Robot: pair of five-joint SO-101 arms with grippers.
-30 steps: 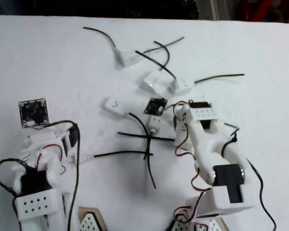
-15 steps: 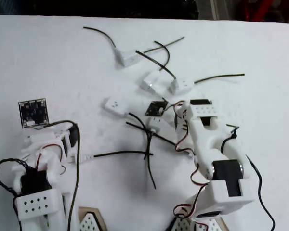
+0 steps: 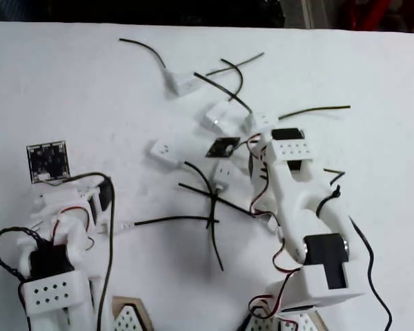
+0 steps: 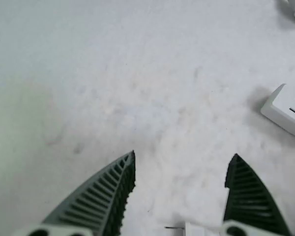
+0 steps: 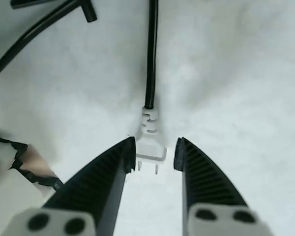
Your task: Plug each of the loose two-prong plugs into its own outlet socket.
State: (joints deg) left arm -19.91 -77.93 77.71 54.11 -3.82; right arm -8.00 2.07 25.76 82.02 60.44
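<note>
Right gripper [image 5: 155,142] stands narrow around one plug [image 5: 150,145]; left gripper [image 4: 183,156] gapes wide, outlet to its right (nothing seems plugged yet).

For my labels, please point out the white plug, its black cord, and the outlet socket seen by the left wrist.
white plug [image 5: 150,146], right wrist view, on the body above the prongs.
black cord [image 5: 150,59], right wrist view, on its straight part.
outlet socket [image 4: 286,109], left wrist view, on its top face.

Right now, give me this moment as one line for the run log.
left gripper: open, over bare table, outlet socket off to one side | right gripper: open, fingers either side of white two-prong plug, black cord trailing away
</note>
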